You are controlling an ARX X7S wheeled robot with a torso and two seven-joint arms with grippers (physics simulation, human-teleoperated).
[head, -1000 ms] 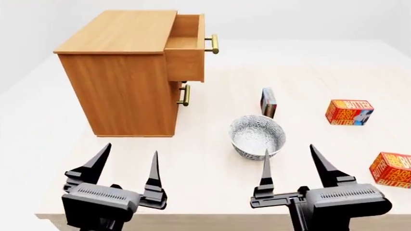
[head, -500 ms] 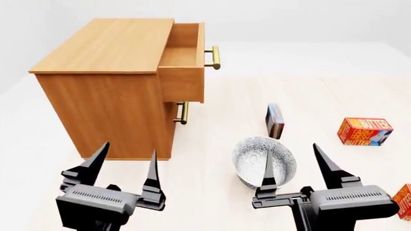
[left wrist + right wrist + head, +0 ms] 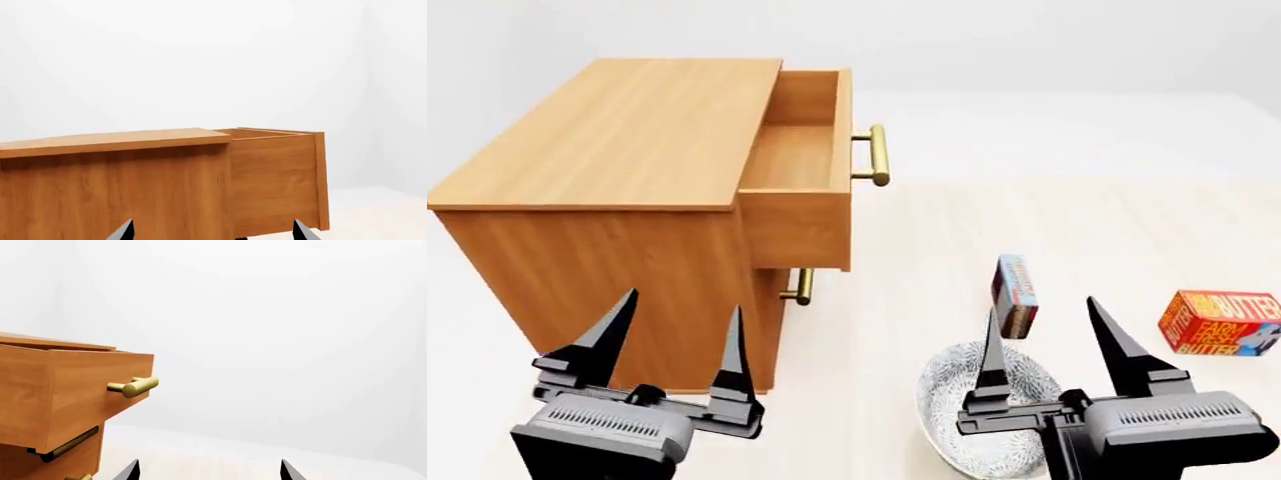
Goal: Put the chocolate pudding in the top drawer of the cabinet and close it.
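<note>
Right claw (image 3: 1044, 340) stands in front of the patterned bowl (image 3: 948, 385), covering its near rim, and the frame's lower edge crops the rest. Butter box (image 3: 1222, 322) runs off the right edge. Both wrist views catch only the claws' tips.

Bright, even, diffuse render light; backgrounds washed white. Soft shadow under top drawer (image 3: 805, 180). No blur, glare or edge distortion.

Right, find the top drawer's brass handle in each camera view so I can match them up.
Head view: brass handle on the pulled-out top drawer, upper centre.
Right wrist view: handle seen end-on, left of centre.
Left wrist view: not visible; only the drawer's side.
Shared landmark: the cabinet.
</note>
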